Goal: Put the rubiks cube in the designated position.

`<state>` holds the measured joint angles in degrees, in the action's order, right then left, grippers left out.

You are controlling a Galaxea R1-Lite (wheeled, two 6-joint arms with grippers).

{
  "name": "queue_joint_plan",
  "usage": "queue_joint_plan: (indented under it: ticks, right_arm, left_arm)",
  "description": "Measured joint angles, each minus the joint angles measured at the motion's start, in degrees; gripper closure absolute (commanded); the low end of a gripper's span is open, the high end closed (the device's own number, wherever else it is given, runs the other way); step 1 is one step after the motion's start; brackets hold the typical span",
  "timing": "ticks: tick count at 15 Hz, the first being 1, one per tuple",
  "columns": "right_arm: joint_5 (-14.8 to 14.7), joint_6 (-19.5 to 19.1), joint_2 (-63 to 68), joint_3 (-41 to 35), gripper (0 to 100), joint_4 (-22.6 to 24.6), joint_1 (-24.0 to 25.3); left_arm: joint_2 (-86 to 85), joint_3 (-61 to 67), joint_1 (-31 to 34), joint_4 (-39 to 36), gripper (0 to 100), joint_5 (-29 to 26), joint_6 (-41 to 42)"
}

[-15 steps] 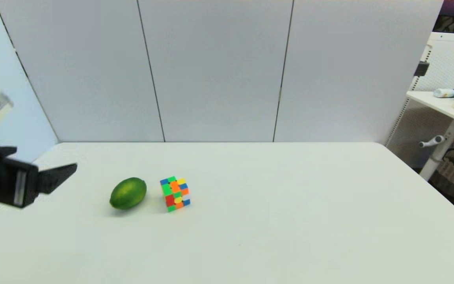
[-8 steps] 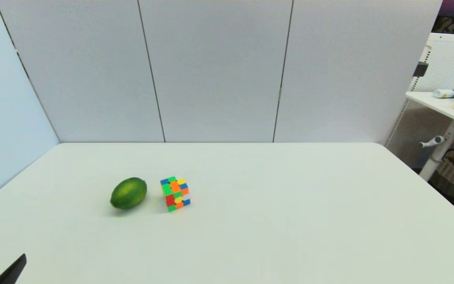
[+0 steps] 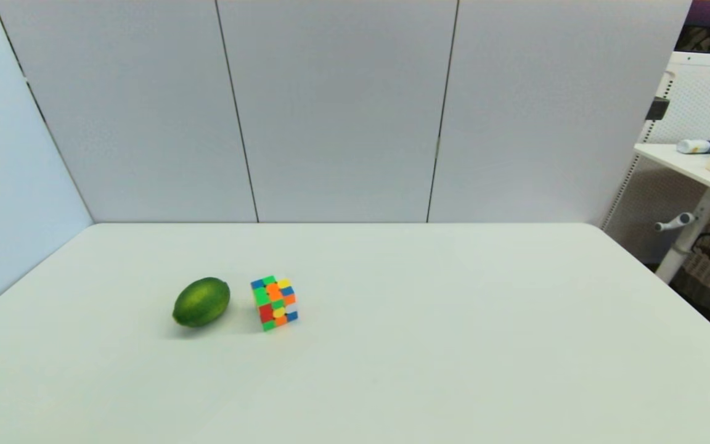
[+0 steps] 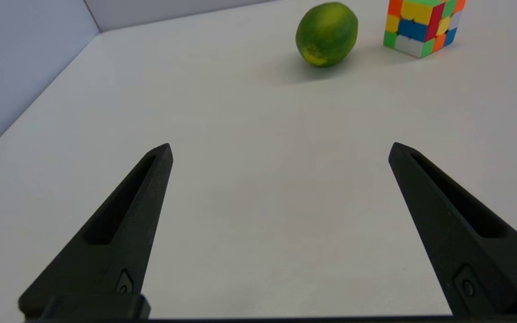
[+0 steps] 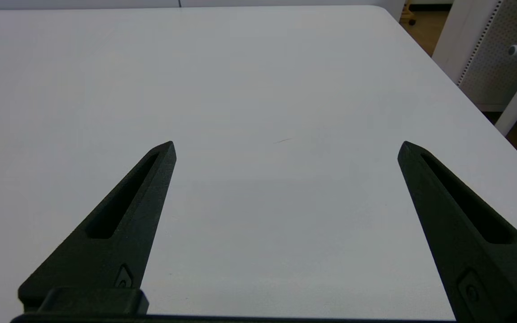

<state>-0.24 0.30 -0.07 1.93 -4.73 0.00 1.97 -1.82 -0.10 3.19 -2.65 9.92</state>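
On the white bench, the scrambled, bright multicoloured rubiks cube is sitting beside a lime, well beyond the left gripper's released jaws; the right gripper is likewise hanging released.

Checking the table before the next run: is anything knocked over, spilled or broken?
Nothing stands out. The cube sits flat beside the lime, apart from it, on the table. No spills or damage show.
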Motion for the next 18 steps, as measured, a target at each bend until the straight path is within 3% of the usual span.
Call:
queue_joint_plan:
  ticks: [5,18]
  right_arm:
    - [0.0,0.0,0.0,0.0,0,0.0,0.0]
    - [0.0,0.0,0.0,0.0,0,0.0,0.0]
  left_arm:
    - [-2.0,1.5,0.1,-4.1,0,-0.1,0.1]
    - [-2.1,1.8,0.1,-3.7,0,0.3,-2.1]
